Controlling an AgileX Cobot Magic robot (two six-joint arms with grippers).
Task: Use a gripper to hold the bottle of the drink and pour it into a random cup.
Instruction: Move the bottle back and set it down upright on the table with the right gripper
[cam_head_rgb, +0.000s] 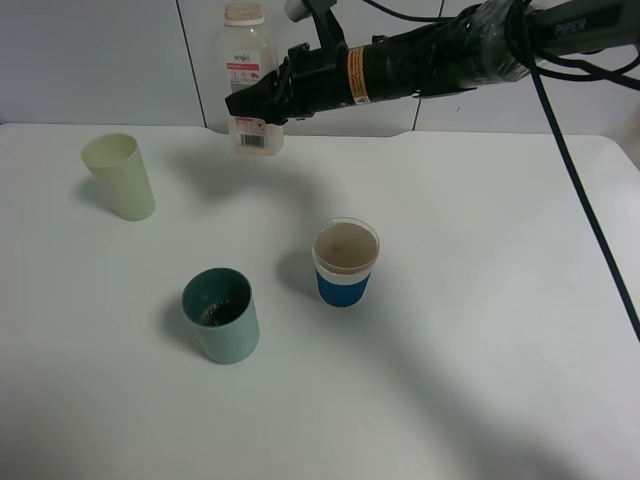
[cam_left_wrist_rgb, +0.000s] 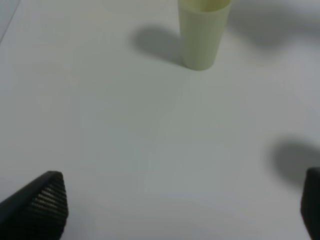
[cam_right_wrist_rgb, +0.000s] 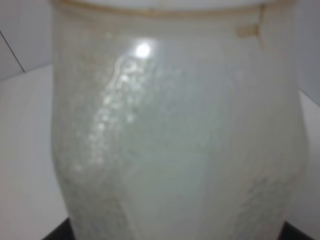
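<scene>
Right gripper (cam_head_rgb: 252, 103) clenched on the bottle of the drink (cam_head_rgb: 249, 60), bottle upright at the far edge of the table (cam_head_rgb: 480, 330), teal cup (cam_head_rgb: 222, 318) near the middle, left gripper (cam_left_wrist_rgb: 180, 202) released.

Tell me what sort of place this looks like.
Probably a robotics lab or test bench. A bare white table stands against plain wall panels, and a cabled arm's right gripper holds a bottle above it.
</scene>
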